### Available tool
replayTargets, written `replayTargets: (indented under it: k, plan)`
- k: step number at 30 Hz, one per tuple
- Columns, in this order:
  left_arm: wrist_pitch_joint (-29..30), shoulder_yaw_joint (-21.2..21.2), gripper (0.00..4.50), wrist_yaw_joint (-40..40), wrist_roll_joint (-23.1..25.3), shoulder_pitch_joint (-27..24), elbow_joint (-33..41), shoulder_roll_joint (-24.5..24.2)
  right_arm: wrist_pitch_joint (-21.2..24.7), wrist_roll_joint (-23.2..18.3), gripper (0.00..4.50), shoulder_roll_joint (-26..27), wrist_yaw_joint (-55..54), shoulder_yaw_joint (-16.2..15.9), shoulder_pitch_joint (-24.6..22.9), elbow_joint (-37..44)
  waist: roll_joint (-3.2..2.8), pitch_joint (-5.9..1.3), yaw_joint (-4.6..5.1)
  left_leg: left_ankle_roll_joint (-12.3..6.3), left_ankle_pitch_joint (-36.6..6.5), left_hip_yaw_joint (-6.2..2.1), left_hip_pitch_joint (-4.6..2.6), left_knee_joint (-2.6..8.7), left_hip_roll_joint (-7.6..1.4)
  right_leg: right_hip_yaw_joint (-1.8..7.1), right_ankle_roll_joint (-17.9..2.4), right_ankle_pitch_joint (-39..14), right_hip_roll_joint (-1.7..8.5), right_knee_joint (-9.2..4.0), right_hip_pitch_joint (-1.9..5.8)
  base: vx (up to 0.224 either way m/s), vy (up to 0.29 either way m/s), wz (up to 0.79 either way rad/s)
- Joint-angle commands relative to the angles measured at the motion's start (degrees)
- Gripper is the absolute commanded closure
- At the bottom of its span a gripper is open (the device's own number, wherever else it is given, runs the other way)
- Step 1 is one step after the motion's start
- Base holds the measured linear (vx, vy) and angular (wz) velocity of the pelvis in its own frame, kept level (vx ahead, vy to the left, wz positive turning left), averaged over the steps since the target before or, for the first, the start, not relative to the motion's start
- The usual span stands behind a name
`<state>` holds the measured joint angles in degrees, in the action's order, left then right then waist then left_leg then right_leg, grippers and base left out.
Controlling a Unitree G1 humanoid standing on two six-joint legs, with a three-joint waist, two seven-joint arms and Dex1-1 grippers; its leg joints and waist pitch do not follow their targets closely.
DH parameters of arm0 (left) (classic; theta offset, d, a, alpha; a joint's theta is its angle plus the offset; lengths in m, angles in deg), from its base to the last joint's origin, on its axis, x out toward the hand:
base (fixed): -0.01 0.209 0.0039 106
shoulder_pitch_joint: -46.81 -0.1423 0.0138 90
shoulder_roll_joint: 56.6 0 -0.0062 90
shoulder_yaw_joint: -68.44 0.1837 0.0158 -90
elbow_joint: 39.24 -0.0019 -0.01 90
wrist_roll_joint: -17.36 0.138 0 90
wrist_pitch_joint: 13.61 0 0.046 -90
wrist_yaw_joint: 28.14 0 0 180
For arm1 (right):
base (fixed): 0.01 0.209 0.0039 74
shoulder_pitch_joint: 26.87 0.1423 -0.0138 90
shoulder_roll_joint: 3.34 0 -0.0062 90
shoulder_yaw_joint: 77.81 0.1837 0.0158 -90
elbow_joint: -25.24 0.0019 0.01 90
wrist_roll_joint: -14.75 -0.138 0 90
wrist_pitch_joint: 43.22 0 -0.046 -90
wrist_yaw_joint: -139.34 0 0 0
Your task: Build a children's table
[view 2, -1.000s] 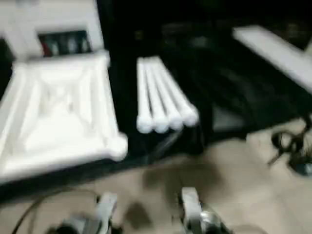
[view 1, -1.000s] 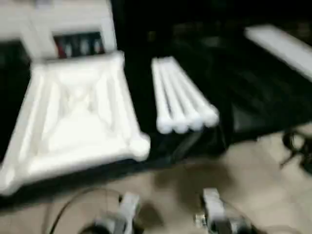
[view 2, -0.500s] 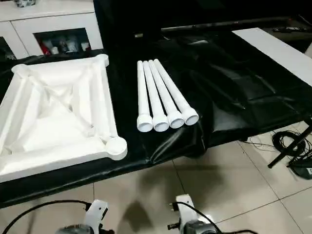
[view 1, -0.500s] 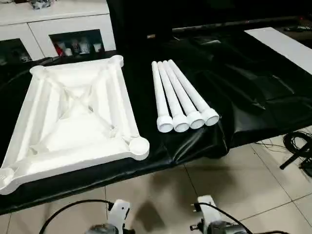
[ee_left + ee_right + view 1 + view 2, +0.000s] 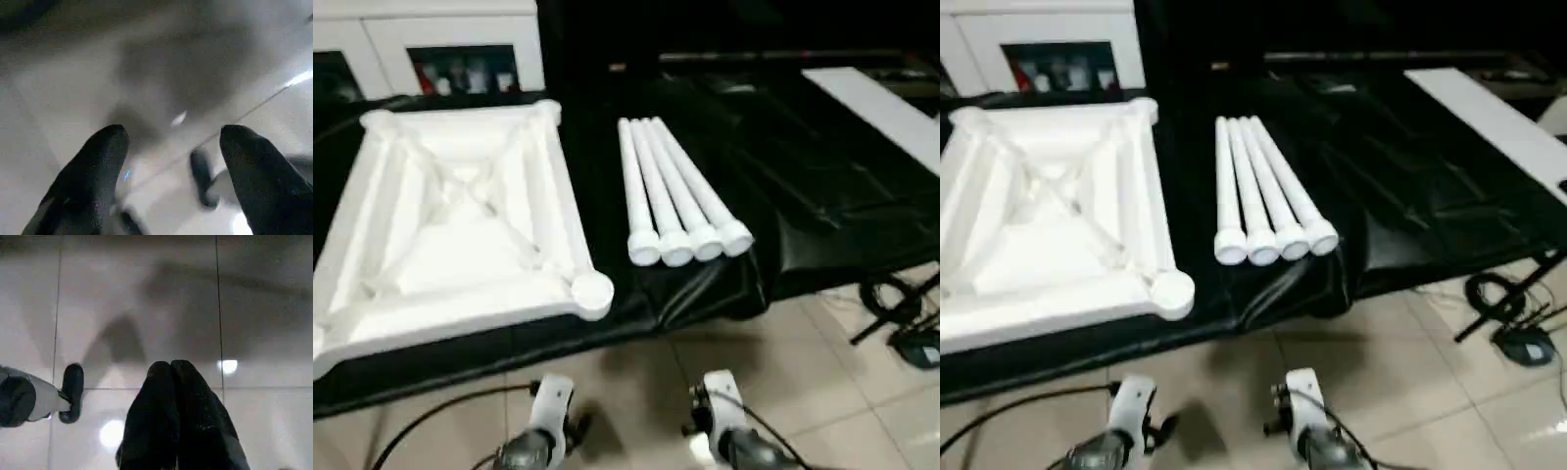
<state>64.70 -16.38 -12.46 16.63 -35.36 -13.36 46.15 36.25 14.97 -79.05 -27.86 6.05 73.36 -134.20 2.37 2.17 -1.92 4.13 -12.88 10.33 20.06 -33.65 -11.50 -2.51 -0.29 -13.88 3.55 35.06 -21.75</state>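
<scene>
Right now my left tool (image 5: 171,161) hangs spread and empty, my right tool (image 5: 171,401) pinched together, both low over the floor tiles (image 5: 122,293). The four legs (image 5: 675,191) lie bunched beside the upturned tabletop (image 5: 460,220) on the black-draped table (image 5: 803,166). I worry that a reach from here clips the table edge, or nudges one leg and rolls the rest.

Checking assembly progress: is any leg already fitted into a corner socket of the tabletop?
No. All four legs lie side by side on the black cover, apart from the tabletop, whose near corner socket is empty.
</scene>
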Motion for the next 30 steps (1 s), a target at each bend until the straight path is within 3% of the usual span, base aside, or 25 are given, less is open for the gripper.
replayTargets:
  k: [1, 2, 3, 4, 6, 11, 12, 13, 14, 15, 16, 17, 18, 19, 20, 21, 22, 23, 24, 25, 26, 27, 28, 29, 30]
  plan:
    - [-0.97, 0.46, 1.0, 3.97, -0.62, -2.01, 4.13, -0.4, -2.52, 0.76, 4.5, -0.45, 1.17, -0.16, -1.81, 2.93, -0.26, -2.22, 0.0, -7.17, -4.44, -0.45, -0.08, 3.73, -3.23, 2.85, -16.97, 7.86, 5.43, -3.13, 2.26, 0.0, 0.0, 0.0]
    - [-1.12, 0.65, 1.0, 4.11, -0.49, -2.2, 4.38, -0.48, -2.6, 0.78, 4.5, -0.46, 1.19, -0.12, -1.97, 3.09, -0.33, -1.93, -0.05, -6.89, -6.51, -0.49, 0.01, 4.01, -3.36, 2.91, -16.55, 5.25, 5.47, -3.49, 2.15, 0.0, 0.0, 0.0]
    - [-1.9, 1.97, 1.0, 2.91, 1.27, -2.4, 4.0, -1.05, -2.5, 0.65, 4.5, -0.3, 1.15, 0.22, -2.49, 3.34, -0.93, -1.87, -0.02, -6.01, -8.26, -0.58, -0.13, 4.15, -3.28, 2.98, -16.48, 2.69, 5.42, -3.61, 2.06, 0.0, 0.0, 0.0]
    - [-2.03, 2.1, 1.0, 2.4, 1.65, -2.29, 3.51, -1.16, -2.5, 0.7, 4.5, -0.23, 1.05, 0.22, -2.57, 3.26, -0.75, -1.77, 0.14, -5.64, -9.29, -0.48, -0.18, 4.27, -3.33, 3.0, -16.13, 1.49, 5.19, -3.92, 1.9, 0.0, 0.0, 0.0]
    - [-1.73, 1.64, 1.0, 1.44, 1.74, -1.85, 2.27, -1.22, -2.3, 0.99, 4.5, -0.03, 0.54, 0.06, -2.52, 2.87, -0.99, -1.76, 0.26, -4.0, -10.53, -0.55, -0.26, 4.37, -3.25, 3.11, -15.51, -0.44, 5.11, -4.02, 1.93, 0.0, 0.0, 0.0]
    - [0.94, 1.62, 1.0, -1.56, 3.48, -0.04, 2.02, -1.51, -0.19, 0.91, 4.5, 0.76, -1.66, 0.84, -0.89, 1.95, -1.4, -1.98, 0.12, -3.73, -7.91, -0.52, -0.19, 4.05, -3.05, 3.12, -15.91, 3.25, 5.09, -3.62, 2.1, 0.0, 0.0, 0.0]
    - [1.21, 1.78, 1.0, -1.71, 3.73, 0.09, 2.07, -1.6, -0.07, 0.83, 4.5, 0.85, -1.7, 0.94, -0.75, 1.95, -1.52, -2.13, 0.11, -4.4, -5.13, -0.53, -0.06, 3.81, -3.01, 3.1, -16.35, 7.0, 5.02, -3.23, 2.09, 0.0, 0.0, 0.0]
    - [1.54, 1.99, 1.0, -1.83, 4.03, 0.09, 2.37, -1.73, 0.05, 0.81, 4.5, 0.95, -1.7, 1.08, -0.68, 2.06, -1.52, -2.24, 0.09, -5.22, -2.42, -0.51, 0.09, 3.5, -2.94, 3.07, -16.81, 10.42, 5.01, -2.9, 2.03, 0.0, 0.0, 0.0]
    - [1.72, 2.02, 1.0, -1.79, 4.07, 0.15, 2.52, -1.75, 0.23, 0.94, 4.5, 1.06, -1.74, 1.04, -0.57, 2.11, -1.5, -2.52, 0.12, -7.89, 4.47, -0.41, 0.47, 2.74, -2.57, 2.86, -17.93, 19.52, 4.74, -2.14, 1.85, 0.0, 0.0, 0.0]
    - [1.89, 2.25, 1.0, -1.79, 4.27, 0.25, 2.56, -1.84, 0.35, 1.05, 4.5, 1.19, -1.78, 1.01, -0.47, 2.13, -1.49, -2.82, 0.09, -10.87, 8.82, -0.19, 0.52, 2.02, -2.14, 2.62, -19.05, 26.18, 4.67, -1.77, 1.57, 0.0, 0.0, 0.0]
    - [1.98, 2.4, 1.0, -1.78, 4.38, 0.33, 2.53, -1.91, 0.41, 1.11, 4.5, 1.3, -1.82, 0.98, -0.4, 2.13, -1.48, -3.05, 0.06, -12.43, 11.5, -0.2, 0.72, 1.58, -1.95, 2.54, -19.77, 30.22, 4.65, -1.39, 1.42, 0.0, 0.0, 0.0]
    - [1.76, 2.6, 1.0, -1.7, 4.62, 0.51, 2.38, -1.94, 0.54, 1.22, 4.5, 1.47, -1.99, 0.92, -0.25, 2.1, -1.3, -3.29, 0.14, -15.79, 16.58, -0.12, 1.39, 0.72, -1.4, 2.08, -20.7, 37.7, 4.31, -0.9, 0.77, 0.0, 0.0, 0.0]
    - [2.05, 2.92, 1.0, -1.72, 5.11, 0.86, 2.06, -1.95, 0.61, 1.23, 4.5, 1.65, -2.14, 0.95, -0.06, 2.12, -1.55, -4.02, 0.04, -18.53, 21.15, -0.28, 2.03, -0.29, -0.98, 1.56, -21.38, 44.67, 3.94, -0.21, 0.03, 0.0, 0.0, 0.0]
    - [2.19, 3.05, 1.0, -1.75, 5.31, 0.98, 1.96, -1.97, 0.62, 1.22, 4.5, 1.71, -2.18, 0.97, 0.0, 2.13, -1.27, -4.18, 0.2, -20.63, 23.04, -0.11, 2.95, -1.03, -0.44, 0.94, -21.65, 47.94, 3.49, -0.27, -1.1, -0.067, 0.002, 0.02]
    - [2.29, 3.11, 1.0, -1.93, 5.51, 1.17, 1.75, -1.96, 0.73, 1.19, 4.5, 1.83, -2.28, 0.99, 0.13, 2.17, -1.64, -4.79, 0.03, -20.86, 23.02, -0.29, 3.03, -1.45, -0.32, 0.74, -21.95, 47.95, 3.5, -0.12, -1.14, -0.108, 0.006, 0.02]
    - [2.29, 3.11, 1.0, -1.93, 5.51, 1.17, 1.75, -1.96, 0.73, 1.19, 4.5, 1.83, -2.28, 0.99, 0.13, 2.17, -1.66, -4.35, 0.28, -20.86, 15.21, 0.0, 3.33, -0.91, -0.31, 0.05, -21.77, 37.58, 3.5, -1.89, -2.05, -0.108, 0.006, 0.02]
    - [2.31, 2.96, 1.0, -1.99, 5.55, 1.17, 1.76, -1.92, 0.79, 1.21, 4.5, 1.89, -2.36, 1.0, 0.19, 2.15, -1.75, -4.18, 0.36, -19.91, 9.32, 0.03, 3.28, -0.75, -0.4, 0.08, -21.52, 29.65, 3.76, -2.79, -2.07, -0.147, 0.013, 0.01]
    - [2.37, 2.93, 1.0, -2.11, 5.73, 1.18, 1.8, -1.92, 0.8, 1.21, 4.5, 1.94, -2.4, 1.03, 0.25, 2.15, -2.35, -2.48, 0.86, -12.01, -16.07, -0.21, 1.8, 0.89, -1.67, -0.66, -17.96, -9.19, 4.17, -6.21, -2.55, -0.175, 0.028, -0.03]
    - [2.37, 2.91, 1.0, -2.17, 5.81, 1.18, 1.82, -1.93, 0.8, 1.19, 4.5, 1.99, -2.42, 1.06, 0.28, 2.14, -2.57, -1.68, 1.11, -8.09, -23.77, -0.4, 0.82, 1.03, -1.79, -1.25, -14.79, -21.49, 4.22, -7.2, -3.16, -0.175, 0.028, -0.03]
    - [2.46, 2.85, 1.0, -2.23, 5.92, 1.14, 1.96, -1.93, 0.9, 1.13, 4.5, 2.03, -2.43, 1.17, 0.33, 2.08, -2.92, -0.67, 1.61, -4.17, -32.03, -0.96, -0.91, 0.88, -1.95, -2.56, -10.16, -32.71, 4.24, -8.6, -4.26, -0.191, 0.053, -0.15]
    - [2.46, 2.64, 1.0, -2.19, 5.78, 1.06, 2.09, -1.88, 1.12, 1.07, 4.5, 2.05, -2.49, 1.26, 0.37, 2.02, -3.21, 0.79, 3.49, 0.95, -44.35, -2.3, -2.53, 2.17, -2.13, -8.47, 0.49, -43.32, 2.3, -11.13, -3.74, -0.153, 0.078, -0.25]
    - [2.46, 2.64, 1.0, -2.19, 5.78, 1.06, 2.09, -1.88, 1.12, 1.07, 4.5, 2.05, -2.49, 1.26, 0.37, 2.02, -4.77, 1.68, 2.89, 2.35, -51.59, -2.23, 1.13, 7.15, -3.82, -10.59, 0.48, -37.66, 0.79, -6.1, 0.29, -0.153, 0.078, -0.25]
    - [2.09, 2.98, 1.0, -2.12, 6.13, 0.91, 2.45, -1.92, 1.26, 1.33, 4.5, 2.01, -2.31, 1.03, 0.46, 1.94, -5.94, 1.35, -1.12, 8.31, -59.74, 3.65, 9.56, 12.83, -0.57, -10.62, -3.39, -17.18, -1.36, 6.57, 8.84, -0.159, 0.113, -0.13]
    - [1.24, 3.99, 1.0, -2.56, 7.35, 0.74, 2.93, -2.23, 1.38, 2.11, 4.5, 1.84, -2.27, 0.31, 0.6, 1.79, -3.95, -1.51, -5.74, 7.64, -41.57, 5.74, 7.22, 11.88, -2.4, -1.98, -1.37, -26.68, 0.67, 9.31, 9.31, -0.106, -0.066, 0.2]
    - [1.24, 3.99, 1.0, -2.56, 7.35, 0.74, 2.93, -2.23, 1.38, 2.11, 4.5, 1.84, -2.27, 0.31, 0.6, 1.79, 0.35, -2.88, -3.11, 5.79, -27.78, 4.73, 0.35, 4.21, -3.04, 0.84, 2.33, -45.23, 5.09, 4.33, 3.51, -0.106, -0.066, 0.2]
